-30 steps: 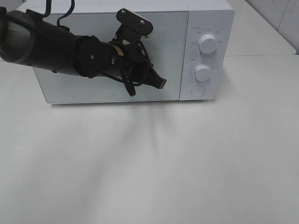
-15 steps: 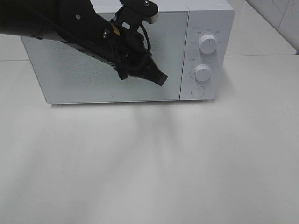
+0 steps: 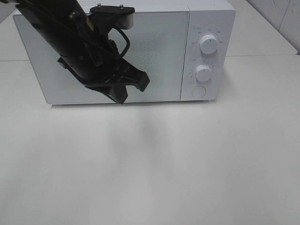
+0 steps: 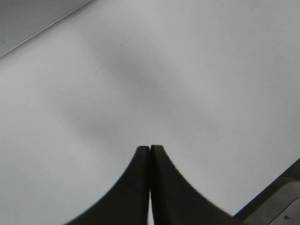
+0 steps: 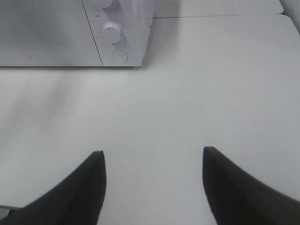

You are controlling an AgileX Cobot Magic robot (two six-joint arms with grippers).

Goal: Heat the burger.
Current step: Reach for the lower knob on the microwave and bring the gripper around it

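Burger position we cannot tell: none of our views shows it. We see the white box-shaped microwave oven (image 3: 213, 18), its grey speckled door (image 3: 159, 56) shut, on the white table (image 3: 187, 164). Our black left gripper (image 4: 149, 149) hangs before that door, fingers pressed together, empty. Our right gripper (image 5: 152, 157) is spread wide above the tabletop, holding nothing.

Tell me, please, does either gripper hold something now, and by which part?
Nothing is held. The left gripper is shut on nothing; the right gripper stands open and empty above the white table.
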